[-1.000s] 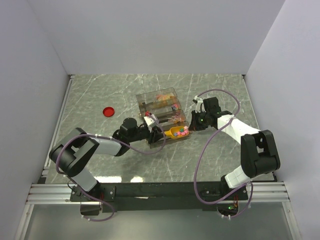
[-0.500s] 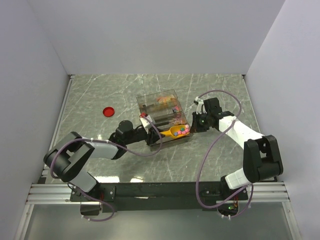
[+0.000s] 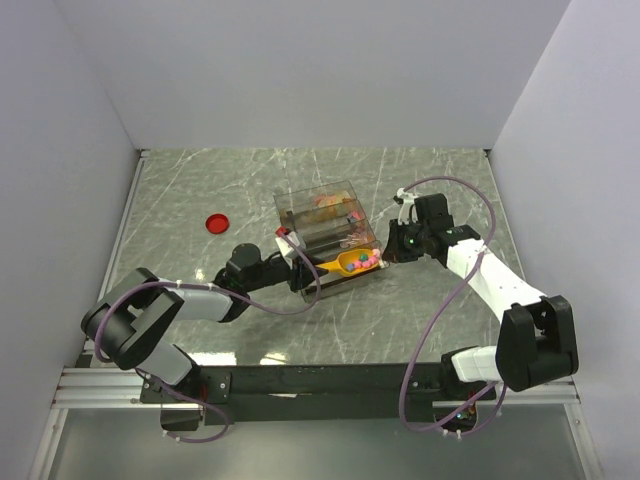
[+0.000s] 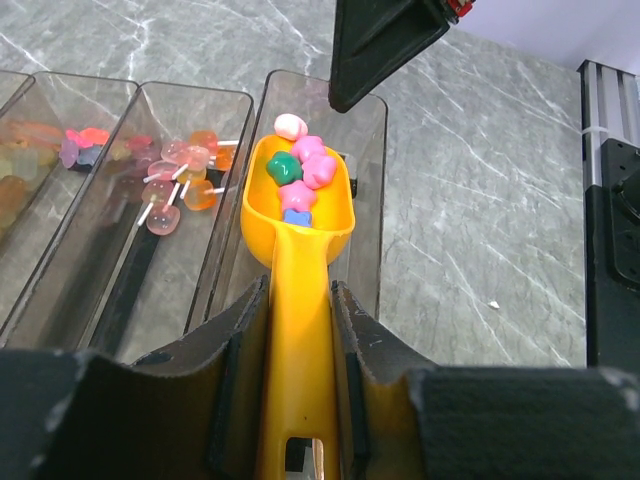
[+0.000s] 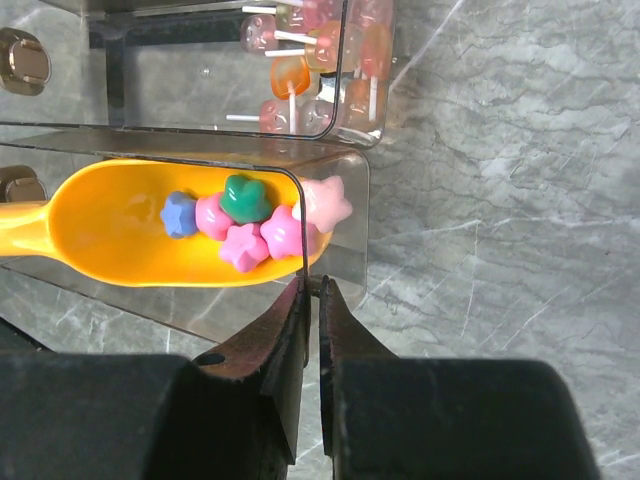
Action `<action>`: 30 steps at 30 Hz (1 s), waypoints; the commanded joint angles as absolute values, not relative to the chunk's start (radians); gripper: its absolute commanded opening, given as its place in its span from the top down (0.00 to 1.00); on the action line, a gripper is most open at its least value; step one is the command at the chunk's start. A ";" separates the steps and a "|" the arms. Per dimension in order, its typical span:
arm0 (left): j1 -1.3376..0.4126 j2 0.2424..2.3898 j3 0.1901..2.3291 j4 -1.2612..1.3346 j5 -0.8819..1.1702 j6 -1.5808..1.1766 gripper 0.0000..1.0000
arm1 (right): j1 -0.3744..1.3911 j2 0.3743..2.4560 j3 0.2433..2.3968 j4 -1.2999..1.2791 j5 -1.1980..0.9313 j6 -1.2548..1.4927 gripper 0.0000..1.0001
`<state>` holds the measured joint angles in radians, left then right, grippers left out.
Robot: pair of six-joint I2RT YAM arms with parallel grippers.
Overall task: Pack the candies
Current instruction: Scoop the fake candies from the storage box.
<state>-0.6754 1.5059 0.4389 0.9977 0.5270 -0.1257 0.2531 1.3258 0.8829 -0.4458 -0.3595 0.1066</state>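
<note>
Loaded yellow plastic scoop (image 3: 345, 265) in clear divided plastic tray (image 3: 325, 200).
Top: left end effector (image 3: 308, 272) clamped on scoop handle, tray on grey surface (image 3: 200, 190). Left wrist: pink, green, blue candies (image 4: 303, 170) heaped in scoop bowl, inside end compartment. Right wrist: right end effector (image 5: 312, 285) at tray wall, thin slit; grip unclear.

Robot test cell in a laboratory

Plain pale panels (image 3: 300, 70) box in a marble-patterned tabletop (image 3: 200, 190) on three sides, and two cabled robot arms (image 3: 180, 298) are bolted to an aluminium-profile frame (image 3: 100, 385) along its near edge.
</note>
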 commanded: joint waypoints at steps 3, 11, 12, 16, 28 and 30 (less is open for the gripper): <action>-0.672 1.489 0.436 1.118 0.551 -0.152 0.94 | 0.261 1.290 0.913 -0.405 -0.408 0.127 0.90; -0.672 1.483 0.419 1.160 0.548 -0.170 0.94 | 0.259 1.354 0.832 -0.353 -0.397 0.144 0.93; -0.670 1.486 0.416 1.163 0.545 -0.170 0.94 | 0.258 1.359 0.828 -0.354 -0.390 0.146 0.93; -0.670 1.500 0.411 1.172 0.548 -0.172 0.94 | 0.256 1.381 0.815 -0.353 -0.371 0.153 0.93; -0.669 1.528 0.390 1.223 0.549 -0.176 0.94 | 0.256 1.388 0.802 -0.371 -0.353 0.160 0.74; -0.669 1.537 0.385 1.224 0.546 -0.175 0.94 | 0.256 1.381 0.805 -0.380 -0.348 0.158 0.73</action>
